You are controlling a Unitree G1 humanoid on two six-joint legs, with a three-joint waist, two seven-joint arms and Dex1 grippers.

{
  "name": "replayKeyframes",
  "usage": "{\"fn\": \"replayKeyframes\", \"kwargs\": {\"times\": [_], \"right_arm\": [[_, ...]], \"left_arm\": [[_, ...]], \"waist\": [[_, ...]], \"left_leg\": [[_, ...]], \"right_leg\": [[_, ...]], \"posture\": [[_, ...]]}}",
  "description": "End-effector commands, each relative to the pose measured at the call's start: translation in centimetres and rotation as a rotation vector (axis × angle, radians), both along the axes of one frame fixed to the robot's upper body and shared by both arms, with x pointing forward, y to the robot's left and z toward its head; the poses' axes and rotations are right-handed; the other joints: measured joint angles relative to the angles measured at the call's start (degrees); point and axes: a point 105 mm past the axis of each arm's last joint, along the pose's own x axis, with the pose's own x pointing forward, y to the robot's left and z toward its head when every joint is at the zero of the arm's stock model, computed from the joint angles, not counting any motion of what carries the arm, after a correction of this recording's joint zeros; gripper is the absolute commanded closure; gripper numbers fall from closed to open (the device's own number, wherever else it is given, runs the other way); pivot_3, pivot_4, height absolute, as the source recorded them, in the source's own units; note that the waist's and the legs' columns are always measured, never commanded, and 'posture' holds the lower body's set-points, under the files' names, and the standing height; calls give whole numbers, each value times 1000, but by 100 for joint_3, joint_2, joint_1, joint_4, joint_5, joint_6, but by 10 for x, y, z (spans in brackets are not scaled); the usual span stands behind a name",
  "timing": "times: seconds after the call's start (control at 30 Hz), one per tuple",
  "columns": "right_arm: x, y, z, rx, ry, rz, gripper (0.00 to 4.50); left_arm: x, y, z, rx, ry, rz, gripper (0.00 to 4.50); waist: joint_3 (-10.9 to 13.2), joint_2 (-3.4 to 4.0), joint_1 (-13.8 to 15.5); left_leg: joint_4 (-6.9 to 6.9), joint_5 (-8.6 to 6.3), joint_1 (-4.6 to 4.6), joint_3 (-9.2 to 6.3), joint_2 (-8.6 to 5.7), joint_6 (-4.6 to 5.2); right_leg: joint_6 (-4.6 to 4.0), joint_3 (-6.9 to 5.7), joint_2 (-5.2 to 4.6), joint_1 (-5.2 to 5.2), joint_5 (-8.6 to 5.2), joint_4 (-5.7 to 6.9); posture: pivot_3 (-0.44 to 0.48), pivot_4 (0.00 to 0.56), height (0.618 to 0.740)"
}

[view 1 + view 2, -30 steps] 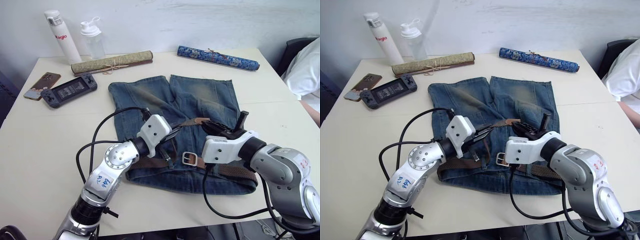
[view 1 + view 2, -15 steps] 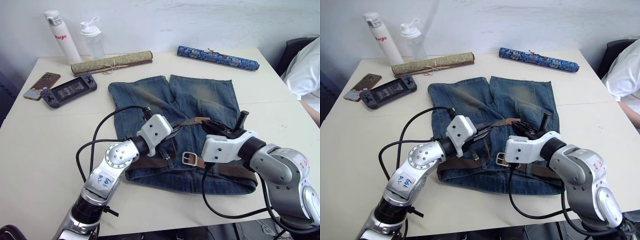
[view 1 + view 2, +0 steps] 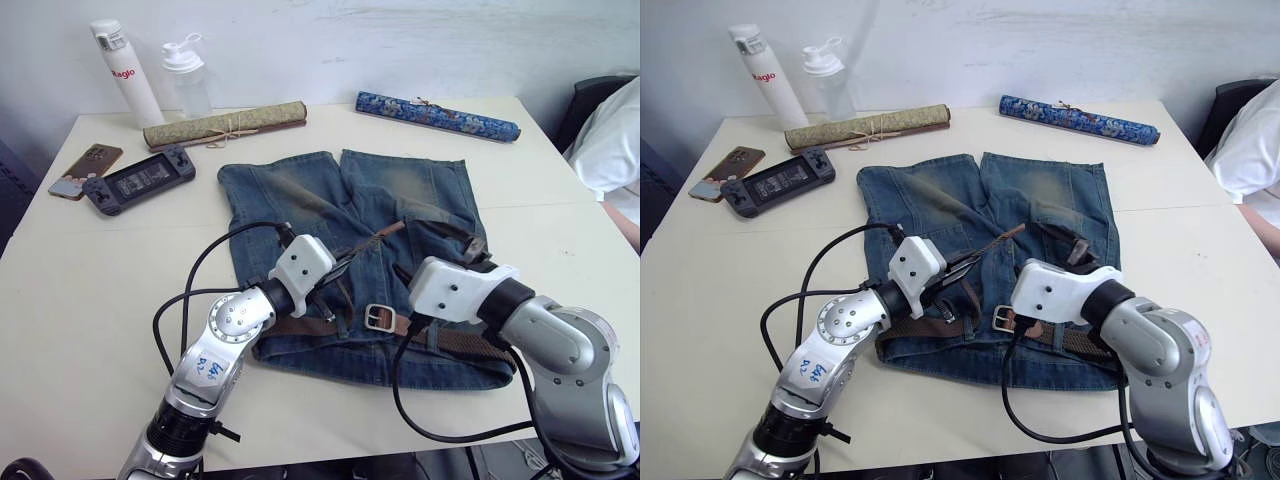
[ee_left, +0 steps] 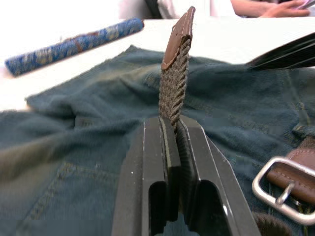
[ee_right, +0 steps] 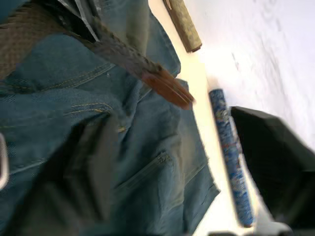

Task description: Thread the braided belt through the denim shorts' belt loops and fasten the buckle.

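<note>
On the white counter [image 3: 90, 290] the denim shorts [image 3: 300, 200] lie flat, waistband toward the robot. The left pincer [image 3: 345, 262] is clamped on the braided belt [image 4: 173, 83] just short of its leather tip, which sticks up toward two o'clock over the shorts' middle. At six o'clock from that tip the buckle [image 3: 379, 318] rests on the waistband. Further right, the right pincer [image 3: 462, 240] hovers over the right leg, near the tip but not touching it; its fingers are parted.
</note>
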Motion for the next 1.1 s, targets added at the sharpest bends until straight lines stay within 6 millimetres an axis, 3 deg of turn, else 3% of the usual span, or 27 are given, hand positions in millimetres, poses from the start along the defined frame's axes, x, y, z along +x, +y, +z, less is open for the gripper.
{"fn": "replayKeyframes", "kwargs": {"times": [0.03,0.1,0.27,0.57,0.83,1.1], "right_arm": [[-44,10,-14,14,76,109,23],[-53,10,-33,8,137,97,23],[-56,8,-54,-17,161,52,23],[-38,11,-62,11,40,-61,23],[-43,11,-83,-46,85,-61,23],[-35,5,-89,-46,68,-131,23]], "left_arm": [[0,2,6,-33,-9,2,4500],[1,1,7,-36,-6,-5,4500],[0,0,7,-33,-6,-17,4500],[0,1,7,-24,-4,-18,4500],[1,2,8,-23,-9,-21,4500],[0,2,8,-23,-8,-26,4500]], "waist": [[0,-2,56],[1,1,65],[2,-3,-47],[5,-6,-17],[5,-7,-10],[5,-7,-15]], "left_leg": [[-1,0,-1,-2,0,1],[-5,-6,-3,-4,-1,6],[1,-8,5,16,-1,10],[-2,-8,2,12,-1,-3],[-4,-9,1,12,-1,-5],[-4,-9,1,12,0,-6]], "right_leg": [[0,-2,0,1,0,-2],[3,-4,2,4,-2,-13],[8,8,-3,3,1,-6],[8,7,0,-2,1,-8],[8,6,1,-3,1,-10],[8,6,1,-3,1,-9]], "posture": [[0,150,737],[0,150,737],[0,150,737],[0,150,737],[0,150,737],[0,150,737]]}}
